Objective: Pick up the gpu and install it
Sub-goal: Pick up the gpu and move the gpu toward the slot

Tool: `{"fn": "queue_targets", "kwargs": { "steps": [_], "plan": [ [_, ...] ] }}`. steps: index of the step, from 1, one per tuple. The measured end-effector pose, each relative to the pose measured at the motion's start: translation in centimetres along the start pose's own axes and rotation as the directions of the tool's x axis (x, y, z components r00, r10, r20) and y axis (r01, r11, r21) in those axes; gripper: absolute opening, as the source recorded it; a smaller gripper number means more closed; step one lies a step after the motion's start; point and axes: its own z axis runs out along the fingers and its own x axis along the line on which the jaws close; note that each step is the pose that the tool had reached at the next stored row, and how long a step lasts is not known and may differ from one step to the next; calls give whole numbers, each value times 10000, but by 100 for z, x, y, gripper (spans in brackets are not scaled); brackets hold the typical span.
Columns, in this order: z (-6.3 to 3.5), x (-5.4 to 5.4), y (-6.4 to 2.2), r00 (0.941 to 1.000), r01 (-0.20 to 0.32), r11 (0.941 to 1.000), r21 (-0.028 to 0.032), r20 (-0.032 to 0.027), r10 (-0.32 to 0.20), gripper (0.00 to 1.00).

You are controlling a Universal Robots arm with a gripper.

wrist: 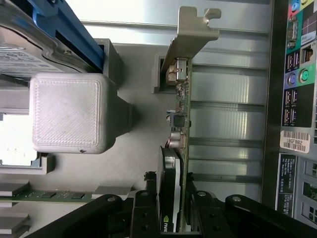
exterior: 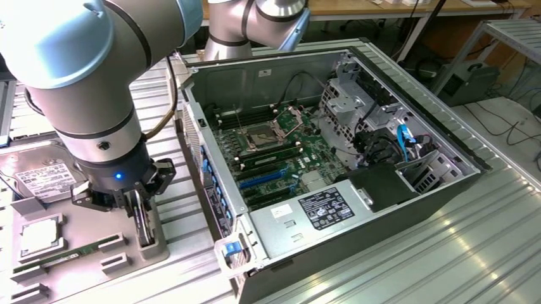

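Note:
The gpu [wrist: 181, 129] stands on edge, a thin green board with a black cooler and a silver end bracket [wrist: 194, 29]. My gripper [wrist: 174, 210] straddles it, one black finger pressed against each face, shut on the card. In the exterior view the gripper [exterior: 139, 212] hangs over the grey parts holder [exterior: 93, 221] at the exterior view's left, with the gpu [exterior: 146, 227] dark and upright between its fingers, its lower edge at the holder. The open computer case [exterior: 422, 114] lies beside it, motherboard [exterior: 279, 152] and blue card slots [exterior: 260, 182] exposed.
On the grey holder lie a hard drive [exterior: 42, 180], a CPU [exterior: 38, 235] and a RAM stick [exterior: 59, 258]. A grey block [wrist: 67, 111] rises beside the card. The case's rear port panel [wrist: 297, 99] is close by. A drive cage [exterior: 355, 101] and cables fill the case's far side.

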Motion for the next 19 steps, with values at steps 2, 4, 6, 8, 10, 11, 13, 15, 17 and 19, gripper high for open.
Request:
{"fn": "queue_targets", "kwargs": {
  "steps": [2,4,6,8,10,11,13,15,17,19],
  "plan": [
    [0,0,0,9999,158,9999,-3,-8,-158,33],
    [0,0,0,9995,313,9995,-6,-14,-313,33],
    [0,-1,0,9994,348,9994,-6,-16,-348,33],
    [0,-1,0,9994,360,9994,-6,-17,-360,33],
    [0,-1,0,9993,360,9994,-6,-17,-360,33],
    [0,-1,0,9993,361,9993,-6,-17,-361,33],
    [1,-1,0,9993,360,9994,-7,-16,-360,32],
    [0,-1,0,9993,360,9994,-6,-17,-360,28],
    [1,-1,0,9993,361,9993,-6,-17,-361,28],
    [1,-1,0,9993,361,9993,-6,-17,-361,28]
  ]
}}
